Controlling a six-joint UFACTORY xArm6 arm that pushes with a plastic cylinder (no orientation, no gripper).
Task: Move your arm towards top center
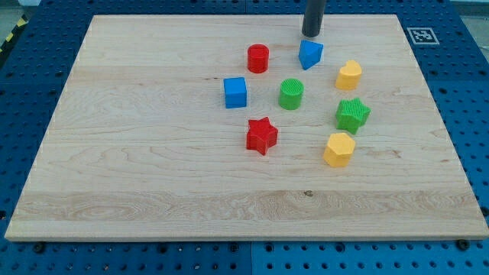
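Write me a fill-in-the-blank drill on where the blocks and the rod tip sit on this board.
1. My tip stands just above the ____ triangular block, toward the view's top.
2. The red cylinder lies to the view's ____ of that block.
3. The green cylinder sits to the view's right of the blue ____.
4. The block nearest the view's bottom right is the ____ one.

Missing words: blue; left; cube; yellow

My tip (311,33), the lower end of a straight dark rod, is standing upright near the view's top centre, sitting on the wooden board (153,114) just above a blue block (309,54), apart from it.
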